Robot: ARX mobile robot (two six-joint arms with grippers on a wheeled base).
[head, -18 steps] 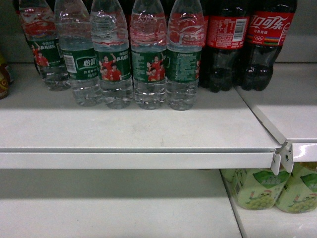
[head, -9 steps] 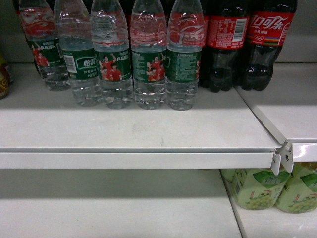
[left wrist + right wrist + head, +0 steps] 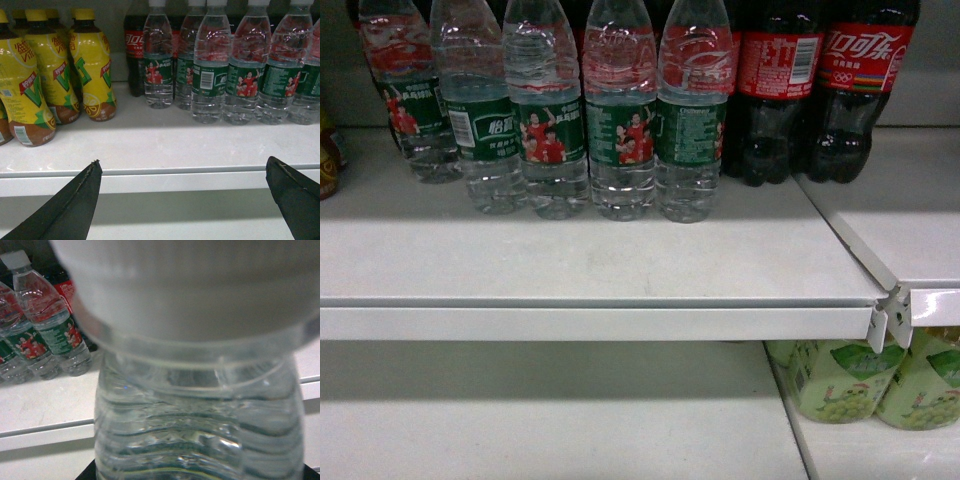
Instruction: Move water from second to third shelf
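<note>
Your left gripper (image 3: 182,200) hangs with fingers (image 3: 75,200) spread wide below the white shelf edge (image 3: 160,172), holding nothing. Your right wrist camera is filled by the water (image 3: 195,415), a clear ribbed bottle under a white cap (image 3: 190,285); that gripper's fingers are hidden, their state impossible to tell. More green-labelled water bottles (image 3: 620,130) stand on the shelf (image 3: 600,260) beside cola bottles (image 3: 820,90).

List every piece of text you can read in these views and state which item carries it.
"可口可乐": red label of the right cola bottle.
"怡宝": green label band of a water bottle.
"VITA", partly seen: yellow drink bottles.
Barcodes, small print and the other Chinese characters are too small or blurred to read.
</note>
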